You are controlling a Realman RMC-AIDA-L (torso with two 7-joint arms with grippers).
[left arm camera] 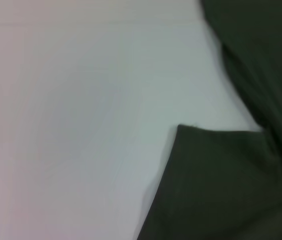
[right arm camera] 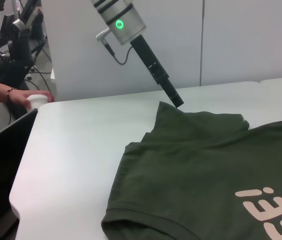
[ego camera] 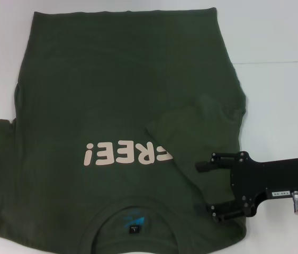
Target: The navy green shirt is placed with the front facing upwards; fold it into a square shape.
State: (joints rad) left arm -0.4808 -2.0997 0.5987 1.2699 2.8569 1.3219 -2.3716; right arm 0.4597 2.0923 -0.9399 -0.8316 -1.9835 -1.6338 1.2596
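Head view: the navy green shirt lies spread front-up on the white table, its collar toward the robot. The pale lettering reads upside down; "REE!" is legible, the first letter covered by the right sleeve, which is folded inward over the chest. A small neck label with blue print sits inside the collar, too small to read. The right gripper hovers over the shirt's right shoulder, jaws spread wide, gripping nothing; whether the fingertips brush the cloth is unclear.

Left wrist view: a corner of the shirt rests on the bare tabletop. This arm's own fingers do not show here.

Right wrist view: the left gripper comes down at the far edge of the shirt, where the fabric peaks up at its tip, not pinched. A person's hand rests on a white cup at the table's far corner.
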